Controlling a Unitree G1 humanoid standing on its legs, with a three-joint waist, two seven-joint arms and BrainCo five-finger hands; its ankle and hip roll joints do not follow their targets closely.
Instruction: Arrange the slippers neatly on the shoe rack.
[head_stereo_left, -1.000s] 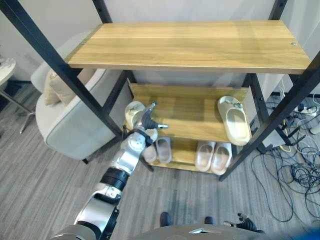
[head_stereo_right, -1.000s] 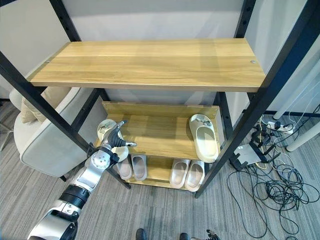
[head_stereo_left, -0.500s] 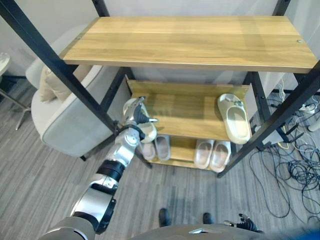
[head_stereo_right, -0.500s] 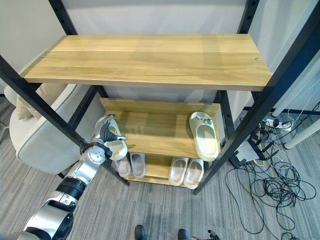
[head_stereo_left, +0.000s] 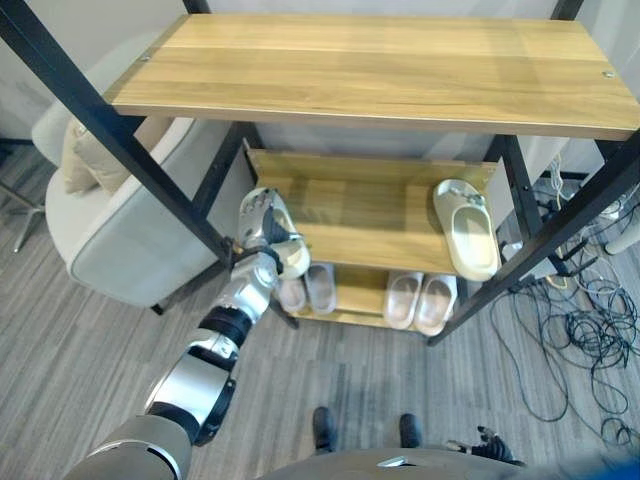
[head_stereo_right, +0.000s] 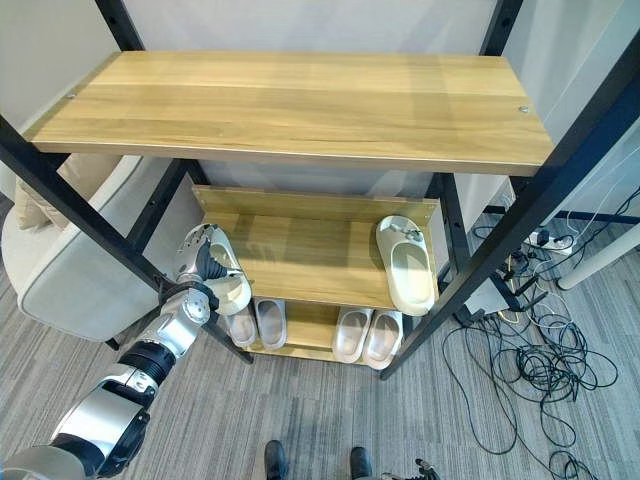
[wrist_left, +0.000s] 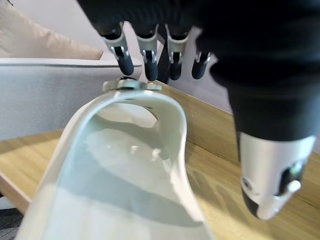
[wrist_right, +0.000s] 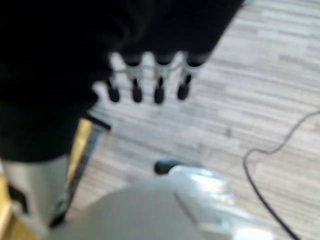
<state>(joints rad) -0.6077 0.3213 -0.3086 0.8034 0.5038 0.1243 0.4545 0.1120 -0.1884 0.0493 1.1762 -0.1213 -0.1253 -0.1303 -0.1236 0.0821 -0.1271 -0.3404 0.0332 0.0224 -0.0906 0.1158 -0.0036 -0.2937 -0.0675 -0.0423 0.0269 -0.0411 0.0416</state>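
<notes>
A pale green slipper (head_stereo_left: 291, 257) lies at the left end of the middle shelf (head_stereo_left: 370, 225), its near end at the shelf's front edge. My left hand (head_stereo_left: 256, 213) is over it, open, fingers (wrist_left: 148, 62) straight and reaching to the strap of the slipper (wrist_left: 125, 165), thumb held apart. Its mate, a second pale green slipper (head_stereo_left: 466, 228), lies at the right end of the same shelf, toe to the back. My right hand (wrist_right: 145, 85) hangs open above the floor, holding nothing.
Two pale pink pairs (head_stereo_left: 308, 288) (head_stereo_left: 420, 300) stand on the bottom shelf. The wooden top shelf (head_stereo_left: 380, 70) is bare. Black slanted frame posts (head_stereo_left: 110, 140) flank the rack. A grey armchair (head_stereo_left: 110, 235) stands at the left, loose cables (head_stereo_left: 590, 330) lie on the floor at the right.
The view has shifted. My left hand has drawn back to the left, from the shelf beside the slipper to above it, and its thumb still points out to the right.
</notes>
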